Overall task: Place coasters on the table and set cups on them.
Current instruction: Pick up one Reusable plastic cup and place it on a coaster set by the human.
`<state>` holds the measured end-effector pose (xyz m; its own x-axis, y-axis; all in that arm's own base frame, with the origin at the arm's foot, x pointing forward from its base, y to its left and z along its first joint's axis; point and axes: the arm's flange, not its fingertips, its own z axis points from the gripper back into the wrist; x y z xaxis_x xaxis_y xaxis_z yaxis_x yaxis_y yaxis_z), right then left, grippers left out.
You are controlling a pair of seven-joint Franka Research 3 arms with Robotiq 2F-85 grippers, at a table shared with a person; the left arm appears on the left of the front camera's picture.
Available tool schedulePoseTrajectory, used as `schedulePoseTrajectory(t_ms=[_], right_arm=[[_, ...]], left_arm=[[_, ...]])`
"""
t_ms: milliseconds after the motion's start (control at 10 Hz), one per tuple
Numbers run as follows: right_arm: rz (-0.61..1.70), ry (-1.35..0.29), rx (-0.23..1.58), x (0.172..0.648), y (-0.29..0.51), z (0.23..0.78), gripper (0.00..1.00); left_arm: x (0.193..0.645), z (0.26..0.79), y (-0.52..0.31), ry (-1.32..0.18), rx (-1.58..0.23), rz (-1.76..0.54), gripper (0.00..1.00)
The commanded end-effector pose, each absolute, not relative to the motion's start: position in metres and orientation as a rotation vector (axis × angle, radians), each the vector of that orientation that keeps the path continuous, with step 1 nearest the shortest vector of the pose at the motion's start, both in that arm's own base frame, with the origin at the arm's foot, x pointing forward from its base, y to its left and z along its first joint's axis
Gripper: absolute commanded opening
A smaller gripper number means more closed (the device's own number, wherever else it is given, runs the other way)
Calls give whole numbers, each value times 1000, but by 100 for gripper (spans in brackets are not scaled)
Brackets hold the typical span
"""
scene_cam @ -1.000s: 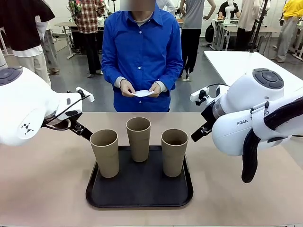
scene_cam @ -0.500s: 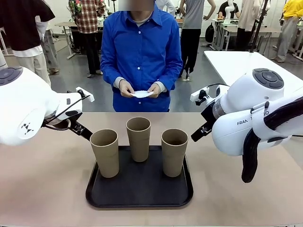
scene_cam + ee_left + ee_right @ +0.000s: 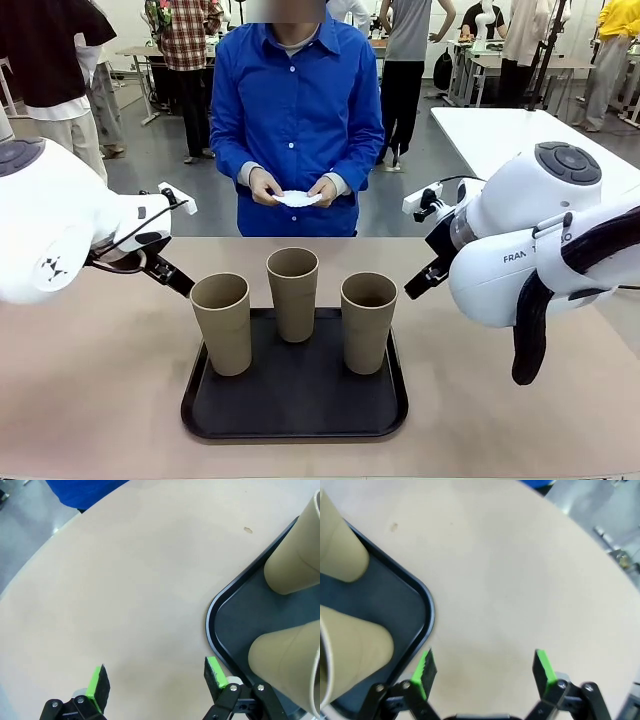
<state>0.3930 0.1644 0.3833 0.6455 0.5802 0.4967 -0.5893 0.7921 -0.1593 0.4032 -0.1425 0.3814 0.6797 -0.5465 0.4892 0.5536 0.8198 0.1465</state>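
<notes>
standing close together on a black tray (image 3: pixel 296 428) at lower centre of the front view, three tall khaki cups (image 3: pixel 293 300) sit clear of the bare beige counter (image 3: pixel 90 400), none set out yet. flanking them at mid-left and mid-right, the left tool (image 3: pixel 156 679) and the right tool (image 3: pixel 484 667) hover over open counter just outside the tray's rounded corners, each with its green pads spread wide apart and gripping nothing. at top centre, beyond the far edge, a person (image 3: pixel 298 110) in a blue shirt pinches the white coasters (image 3: pixel 298 198) between one hand (image 3: pixel 263 186) and the other hand (image 3: pixel 326 189), held in the air, not on the counter; how many there are cannot be told. with no coaster laid down, the job looks barely begun. the risks ahead seem plain: the cups are tall, light and crowded, so a tool closing on one could tip its neighbour, or crush the thin wall if it squeezes hard; the tray's raised rim could trip a base dragged rather than lifted; and a flimsy coaster may slide or curl under a cup lowered off-centre.
</notes>
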Motion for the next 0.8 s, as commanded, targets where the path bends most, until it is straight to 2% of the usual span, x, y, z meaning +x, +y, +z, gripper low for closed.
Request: schedulePoseTrajectory(t_ms=[0, 300, 500, 600, 700], right_arm=[[657, -509, 26, 356, 147, 418, 100], [592, -332, 46, 275, 137, 458, 100], [568, -234, 31, 227, 134, 452, 100], [583, -233, 8, 228, 128, 442, 100], [592, -272, -2, 288, 146, 485, 100]], left_arm=[[377, 416, -116, -516, -14, -657, 100], [315, 456, -104, -401, -17, -645, 100], [273, 468, -103, -359, -43, -636, 100], [264, 469, -103, -397, -8, -623, 100], [327, 486, -112, -371, -18, -651, 100]])
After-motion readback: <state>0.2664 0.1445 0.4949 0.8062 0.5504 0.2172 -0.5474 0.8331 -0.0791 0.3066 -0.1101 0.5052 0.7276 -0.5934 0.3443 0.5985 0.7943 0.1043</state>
